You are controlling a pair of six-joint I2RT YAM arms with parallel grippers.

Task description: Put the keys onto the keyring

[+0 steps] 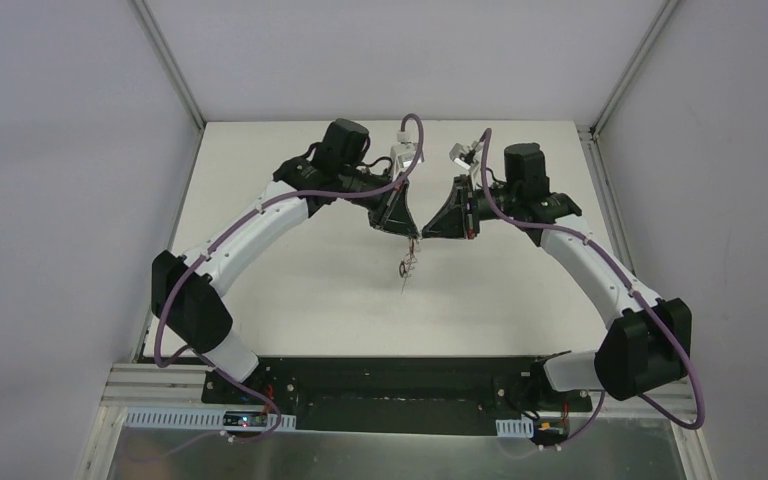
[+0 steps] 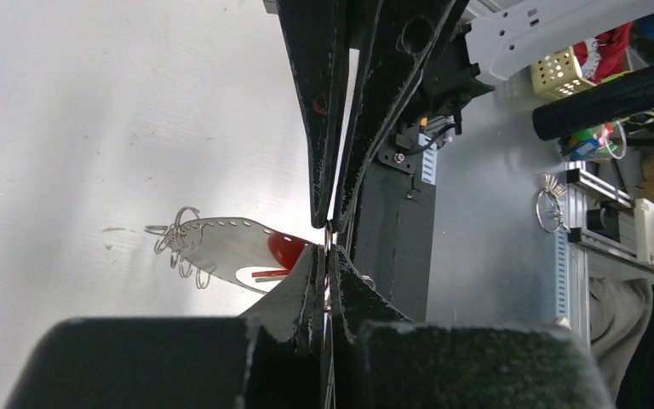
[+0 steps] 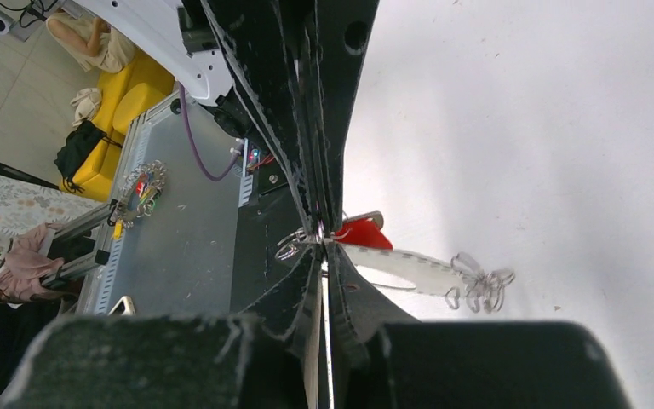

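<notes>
From above, my left pincer [image 1: 410, 233] and right pincer [image 1: 428, 234] meet tip to tip, with the keyring [image 1: 406, 266] dangling just below them.

Left wrist: my left jaws are clamped on the keyring's near end. The red key [image 2: 285, 249] lies against the band, and the loops [image 2: 179, 243] are at its far end.

Right wrist: my right jaws are together at the same spot, but I cannot tell what they nip.

I judge the red key is being threaded. Next I must steady the keyring and work the key onto a loop.

I count one keyring and one key. The second key is unseen, and the loops are too tangled to count.
</notes>
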